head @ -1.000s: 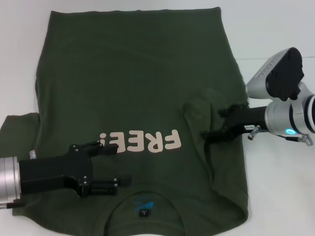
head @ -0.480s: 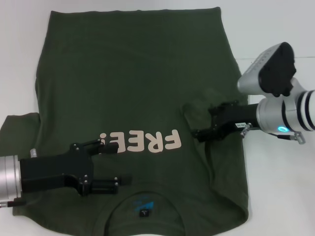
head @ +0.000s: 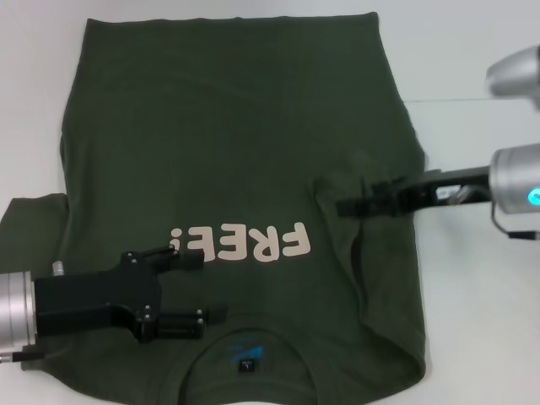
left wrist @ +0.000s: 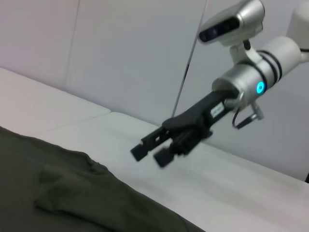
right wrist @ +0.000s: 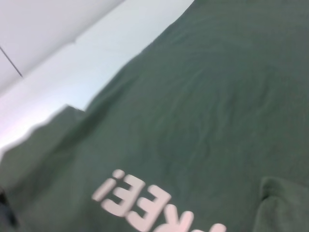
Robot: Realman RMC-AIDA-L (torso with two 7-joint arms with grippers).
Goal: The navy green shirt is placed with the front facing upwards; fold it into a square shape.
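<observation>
1. Head view: The navy green shirt (head: 228, 169) lies flat on the white tabletop (head: 472, 51) with its front side up. The pale "FREE!" lettering (head: 240, 245) is on the chest, and the neck label (head: 245, 359) is at the near edge. The right sleeve (head: 354, 194) is folded in onto the body of the shirt. The left sleeve (head: 29, 224) sticks out flat on the left.
2. Head view: The left gripper (head: 198, 283) is low over the shirt's chest, just beside the lettering. Its fingers are spread apart and hold nothing. The right gripper (head: 350, 206) reaches in from the right, over the folded sleeve. I cannot tell from here if its fingers are apart or together.
3. Left wrist view: The right gripper (left wrist: 149, 151) hangs in the air above the tabletop (left wrist: 231, 183), clear of the shirt (left wrist: 63, 188). Its two fingers are spread wide apart and hold nothing. The folded sleeve (left wrist: 67, 186) makes a soft bump on the cloth.
4. Right wrist view: The shirt (right wrist: 207, 111) fills most of the picture. The lettering (right wrist: 145, 203) shows, and the white tabletop (right wrist: 72, 63) lies past the shirt's edge.
</observation>
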